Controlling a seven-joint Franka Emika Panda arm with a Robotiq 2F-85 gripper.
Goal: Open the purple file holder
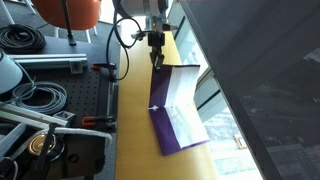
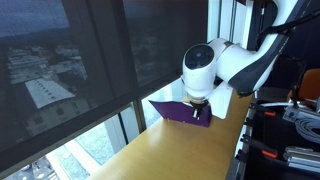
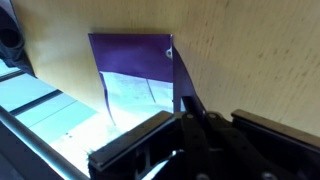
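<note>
The purple file holder [image 1: 178, 132] lies on the yellow tabletop strip [image 1: 135, 120] next to the window. It is partly open: its cover flap is raised at the far end and the pale inside [image 1: 180, 95] shows. My gripper [image 1: 157, 62] is shut on the edge of the cover flap and holds it up off the table. In the wrist view the purple flap [image 3: 130, 50] runs up from between my fingers [image 3: 188, 108], with the pale inside [image 3: 130, 95] beside it. The holder [image 2: 178, 111] and my gripper [image 2: 197, 103] also show in an exterior view.
A window with a dark shade [image 1: 260, 60] runs along one side of the strip. On the other side is a black perforated bench [image 1: 80, 95] with coiled cables [image 1: 35, 98], red-handled clamps [image 1: 100, 68] and an orange chair [image 1: 70, 12].
</note>
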